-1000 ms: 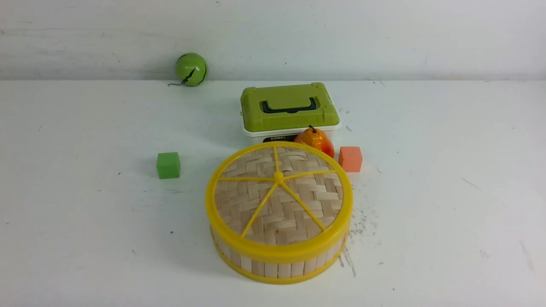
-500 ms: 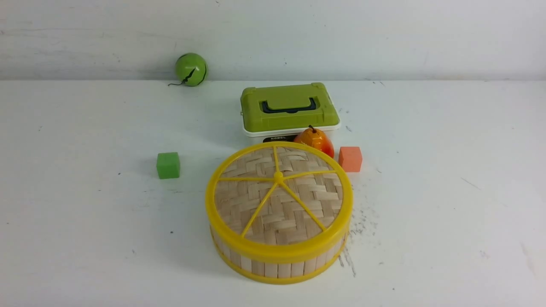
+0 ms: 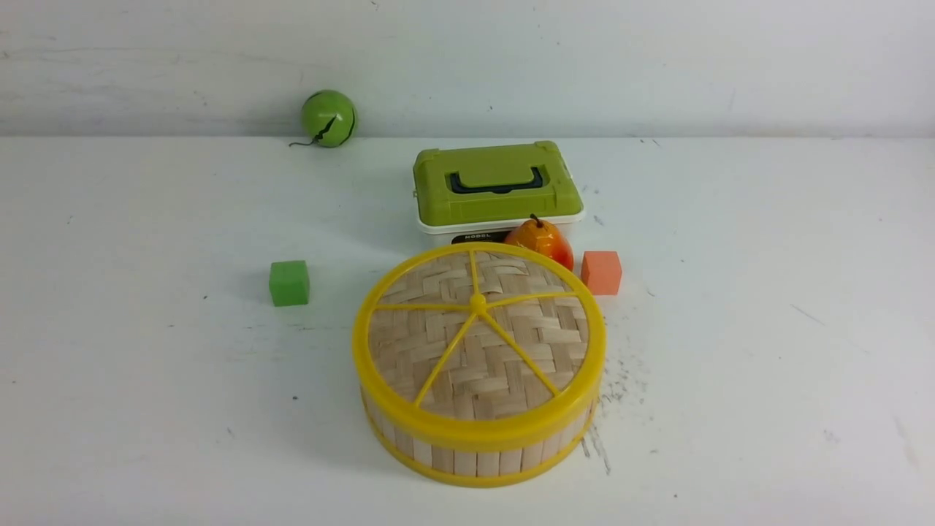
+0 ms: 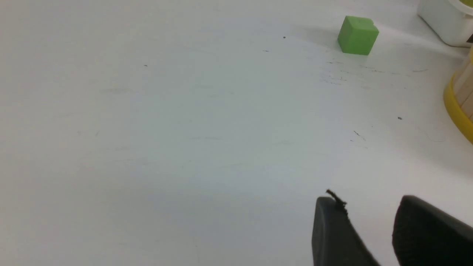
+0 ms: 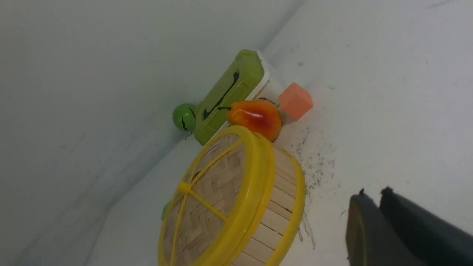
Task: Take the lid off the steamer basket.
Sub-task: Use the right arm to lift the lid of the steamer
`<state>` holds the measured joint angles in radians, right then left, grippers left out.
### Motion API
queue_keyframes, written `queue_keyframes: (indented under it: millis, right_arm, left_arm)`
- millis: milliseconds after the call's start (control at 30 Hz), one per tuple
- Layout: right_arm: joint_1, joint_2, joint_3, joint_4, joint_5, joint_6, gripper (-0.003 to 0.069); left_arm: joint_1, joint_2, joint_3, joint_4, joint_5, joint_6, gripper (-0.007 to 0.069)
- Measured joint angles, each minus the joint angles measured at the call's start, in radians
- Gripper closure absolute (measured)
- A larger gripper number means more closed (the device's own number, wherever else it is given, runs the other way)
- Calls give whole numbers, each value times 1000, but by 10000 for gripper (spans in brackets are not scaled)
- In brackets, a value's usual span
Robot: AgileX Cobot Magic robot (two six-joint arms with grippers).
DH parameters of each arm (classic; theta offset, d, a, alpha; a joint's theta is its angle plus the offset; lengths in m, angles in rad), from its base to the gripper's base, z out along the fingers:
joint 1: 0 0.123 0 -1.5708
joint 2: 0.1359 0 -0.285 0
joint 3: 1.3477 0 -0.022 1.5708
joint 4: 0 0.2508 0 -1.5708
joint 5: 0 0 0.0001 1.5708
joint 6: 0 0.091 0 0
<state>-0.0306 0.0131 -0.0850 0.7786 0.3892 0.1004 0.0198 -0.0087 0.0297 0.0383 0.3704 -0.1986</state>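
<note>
The lid (image 3: 478, 336) sits flush on the basket (image 3: 475, 456), its thick rim capping the wall, so it probably has to be lifted by that rim. A pear (image 3: 540, 243) crowds the rim at one o'clock and a green box (image 3: 497, 183) stands at twelve, so three o'clock looks freer. The right gripper (image 5: 373, 192) hangs off toward four o'clock, fingers nearly together and empty. The left gripper (image 4: 369, 201) is around eight o'clock, fingers apart and empty.

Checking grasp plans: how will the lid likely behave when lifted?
The lid looks stiff: a thick yellow rim and spokes brace the weave. Probably light, being thin bamboo. Its smooth plastic rim may slip in a pinch.
</note>
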Motion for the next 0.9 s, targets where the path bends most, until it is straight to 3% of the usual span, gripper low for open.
queue_keyframes:
  millis: [167, 300, 533, 733, 900]
  right_arm:
    - [0, 295, -352, -208, 262, -277, 638]
    - [0, 605, -670, -401, 484, -410, 678]
    - [47, 945, -968, -381, 601, -516, 673]
    - [203, 1148, -1138, -425, 624, -519, 670]
    - [429, 1427, -1402, -646, 698, -389, 670]
  left_arm:
    - [0, 0, 0, 0, 0, 0, 385]
    - [0, 0, 0, 0, 0, 0, 385]
    - [0, 0, 0, 0, 0, 0, 385]
    - [0, 0, 0, 0, 0, 0, 385]
    - [0, 0, 0, 0, 0, 0, 385]
